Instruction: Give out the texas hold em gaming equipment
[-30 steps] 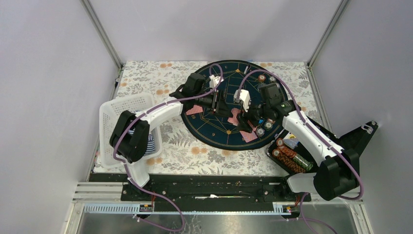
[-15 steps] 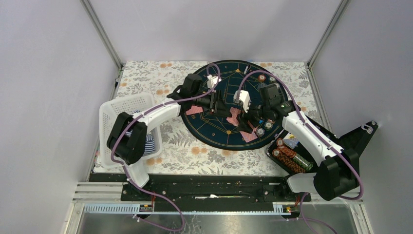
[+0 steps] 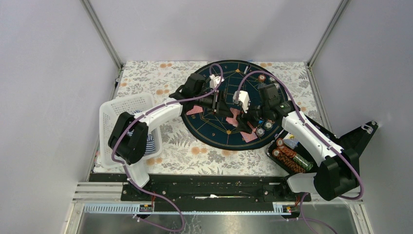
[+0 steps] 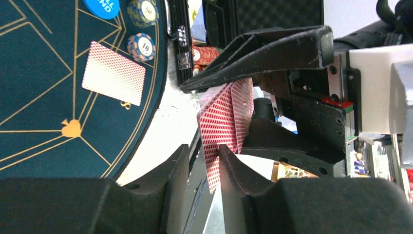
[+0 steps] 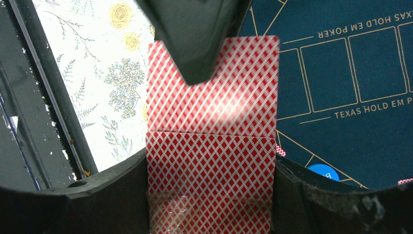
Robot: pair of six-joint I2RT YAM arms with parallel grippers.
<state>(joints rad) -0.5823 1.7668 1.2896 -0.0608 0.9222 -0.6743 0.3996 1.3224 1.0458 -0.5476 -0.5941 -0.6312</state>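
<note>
My right gripper [image 3: 242, 119] [image 5: 211, 170] is shut across the width of a red-backed deck of playing cards [image 5: 209, 195], held over the round dark blue mat [image 3: 214, 132]. One card [image 5: 234, 97] [image 4: 221, 117] sticks out beyond the deck. My left gripper [image 3: 225, 108] [image 4: 203, 151] faces it, with that card's corner between its fingers. The card lies against one finger, a narrow gap shows on the other side, and the jaws are still apart. Single cards [image 3: 194, 110] [image 3: 249, 136] lie face down on the mat. Chips [image 4: 141, 46] [image 4: 142, 10] and a blue disc [image 4: 102, 5] [image 5: 321, 173] sit near the mat's edge.
An open black case [image 3: 292, 156] with chip stacks stands at the right front. A white basket [image 3: 112, 117] holding a striped cloth [image 3: 151, 144] stands on the left. The floral tablecloth [image 3: 146, 80] covers the table, and metal frame posts rise at its back corners.
The left gripper's jaws widened, then narrowed around the protruding card. Both arms stayed nearly in place, and the right gripper kept its hold on the deck.
</note>
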